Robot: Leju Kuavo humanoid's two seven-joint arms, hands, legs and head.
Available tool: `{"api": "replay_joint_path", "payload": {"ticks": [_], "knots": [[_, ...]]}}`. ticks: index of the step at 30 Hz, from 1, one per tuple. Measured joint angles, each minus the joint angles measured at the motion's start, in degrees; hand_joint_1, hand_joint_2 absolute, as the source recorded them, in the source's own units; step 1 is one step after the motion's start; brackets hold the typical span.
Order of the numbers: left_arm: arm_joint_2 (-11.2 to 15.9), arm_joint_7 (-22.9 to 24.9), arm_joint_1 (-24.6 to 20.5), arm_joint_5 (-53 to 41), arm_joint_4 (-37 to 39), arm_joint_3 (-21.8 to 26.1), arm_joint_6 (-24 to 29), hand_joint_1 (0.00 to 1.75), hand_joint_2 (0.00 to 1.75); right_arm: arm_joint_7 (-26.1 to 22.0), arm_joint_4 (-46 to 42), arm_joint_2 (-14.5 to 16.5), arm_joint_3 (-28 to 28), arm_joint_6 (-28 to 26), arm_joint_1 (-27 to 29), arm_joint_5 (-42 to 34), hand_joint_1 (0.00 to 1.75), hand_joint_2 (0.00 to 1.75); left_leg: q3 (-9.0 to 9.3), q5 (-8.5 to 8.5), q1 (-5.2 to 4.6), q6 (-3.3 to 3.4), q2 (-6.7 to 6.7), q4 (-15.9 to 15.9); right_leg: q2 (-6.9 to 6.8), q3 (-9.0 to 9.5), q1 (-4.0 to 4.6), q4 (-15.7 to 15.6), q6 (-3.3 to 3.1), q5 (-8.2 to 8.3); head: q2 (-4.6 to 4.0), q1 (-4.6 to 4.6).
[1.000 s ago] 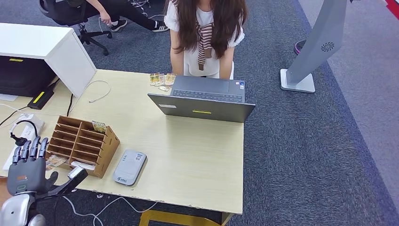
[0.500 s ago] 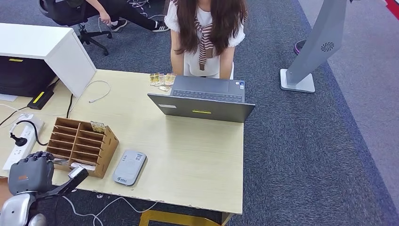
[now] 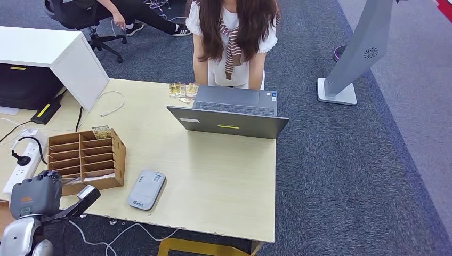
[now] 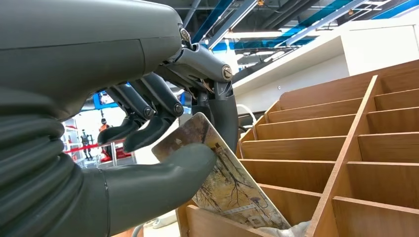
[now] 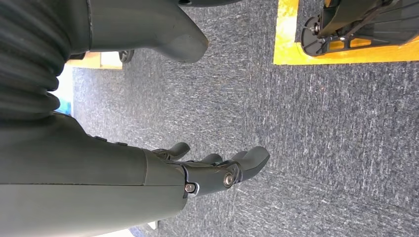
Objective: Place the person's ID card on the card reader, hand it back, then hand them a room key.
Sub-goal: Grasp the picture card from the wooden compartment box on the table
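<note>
My left hand sits at the near left corner of the table, just beside the wooden card rack, with the fingers curled in. In the left wrist view my left hand pinches a room key card between the thick thumb and the darker fingers; the card has a painted picture on it and stands tilted, its lower end inside a compartment at the edge of the rack. My left forearm comes up from below the table edge.

My right hand hangs over the blue-grey carpet, holding nothing, the fingers apart and only lightly bent.

The card reader lies flat on the table, just to the right of the rack and apart from my hand. A person stands behind the open laptop on the far side.
</note>
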Motion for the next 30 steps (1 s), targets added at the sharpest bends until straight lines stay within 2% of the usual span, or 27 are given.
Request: {"api": "replay_joint_path", "payload": {"ticks": [23, 27, 30], "knots": [[0.0, -0.6, -0.2, 1.2, 0.0, 0.0, 0.6, 1.75, 1.75, 0.0, 0.0, 0.0, 0.0, 0.0, 0.0, -0.4, 0.00, 1.75, 0.00, 0.00, 0.00, 0.00, 0.01, 0.0, 0.00, -0.01, 0.00, 0.0, 0.00, 0.00, 0.01, 0.00], [0.2, -1.2, -0.1, 3.3, -3.8, -1.1, -0.3, 1.75, 1.75, 0.0, 0.0, 0.0, 0.0, 0.0, 0.0, -1.2, 0.00, 1.75, 0.00, 0.01, 0.00, 0.00, 0.00, 0.0, -0.01, -0.02, 0.00, 0.0, 0.00, 0.00, 0.00, 0.01], [1.6, -2.8, -0.5, 6.7, -9.4, -3.2, -2.8, 1.75, 1.75, 0.1, 0.0, 0.0, -0.1, 0.0, 0.0, -2.0, 0.00, 1.75, 0.00, 0.02, 0.00, 0.01, -0.01, 0.0, -0.01, -0.05, 0.00, 0.0, 0.01, 0.01, 0.01, 0.00]]}}
